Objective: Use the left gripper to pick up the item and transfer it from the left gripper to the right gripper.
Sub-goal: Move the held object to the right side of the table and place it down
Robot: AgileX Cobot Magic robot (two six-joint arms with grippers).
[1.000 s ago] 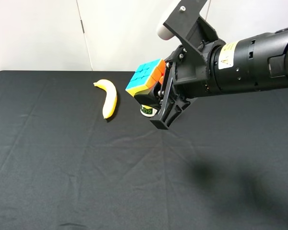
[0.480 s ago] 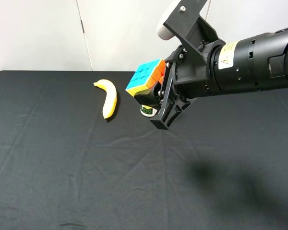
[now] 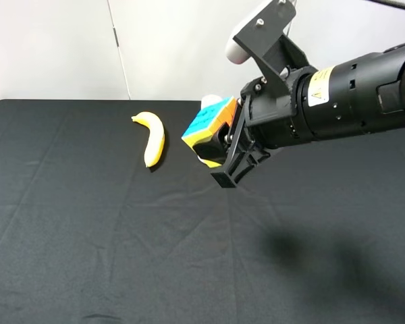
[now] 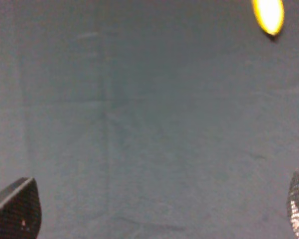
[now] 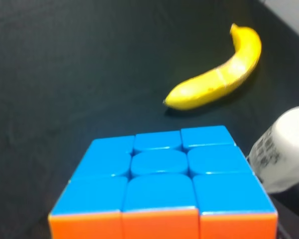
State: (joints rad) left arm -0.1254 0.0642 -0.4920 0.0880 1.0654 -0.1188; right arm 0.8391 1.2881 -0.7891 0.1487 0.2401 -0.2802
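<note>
The puzzle cube hangs in the air above the black table, held between the fingers of my right gripper, the one on the thick arm with the yellow sticker. In the right wrist view the cube fills the foreground with its blue face up and an orange face below. My left gripper is out of the high view. Its wrist view shows two fingertips far apart over the cloth, open and empty.
A yellow banana lies on the cloth left of the cube; it also shows in the right wrist view and the left wrist view. A white bottle stands just behind the cube and shows in the right wrist view.
My right gripper has tilted and shifted slightly with the cube, which now sits a little lower and leaves the bottle's white top in view. The banana has not moved.
</note>
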